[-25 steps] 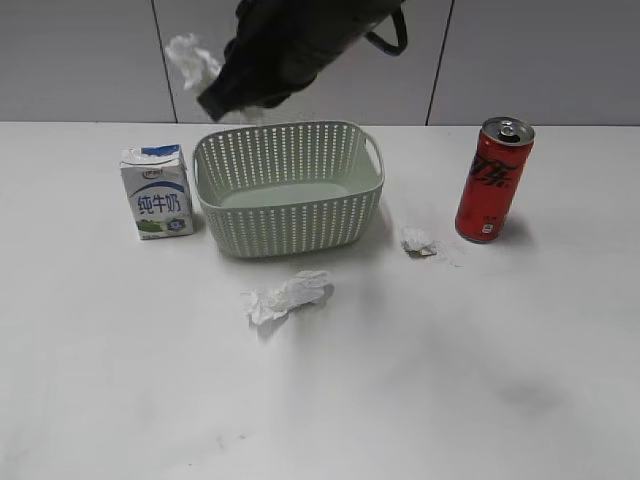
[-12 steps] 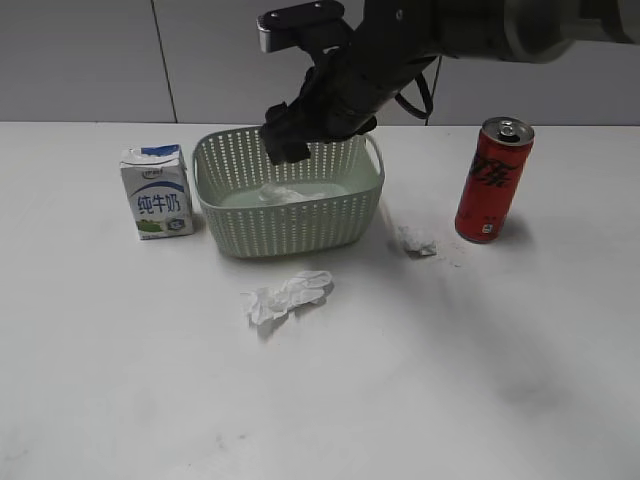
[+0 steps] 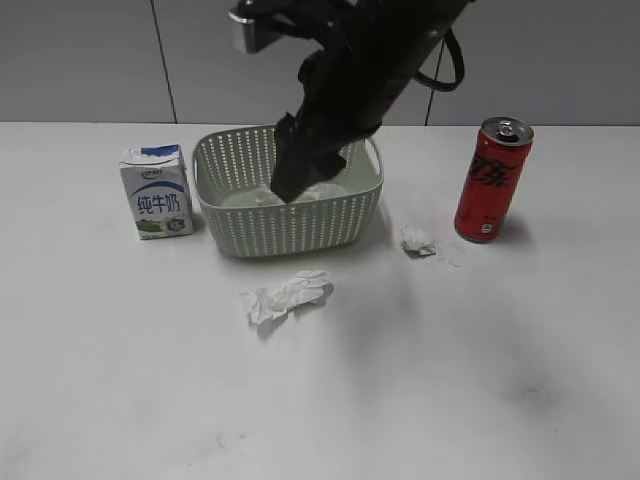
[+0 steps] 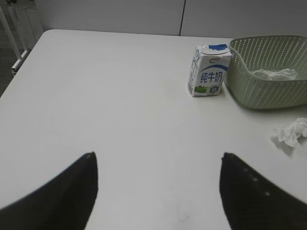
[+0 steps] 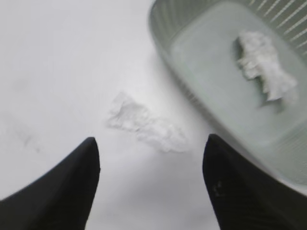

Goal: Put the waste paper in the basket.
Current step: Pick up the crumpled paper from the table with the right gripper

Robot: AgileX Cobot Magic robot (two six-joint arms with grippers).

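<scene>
While the right gripper [image 5: 151, 184] hangs agape and empty, three paper wads show — one [image 5: 263, 66] inside the basket [image 3: 287, 219], two [image 3: 288, 295] [image 3: 417, 240] on open table [image 3: 450, 380] beyond its rim.

Milk carton [image 3: 157, 192]: "纯牛奶". Red can [image 3: 492, 181]: script unreadable.

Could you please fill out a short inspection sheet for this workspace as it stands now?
Surface: white table, a few faint smudges.
Job's things: one paper wad lies in the green basket; a larger wad in front of the basket and a small wad near the can are on the table.
Clutter: milk carton left of basket; red can at right, upright.
Grippers: right tool open, empty, above the basket's front edge; left tool open, empty.
Cables: black loop on the right arm.
Surroundings: grey panelled wall.
</scene>
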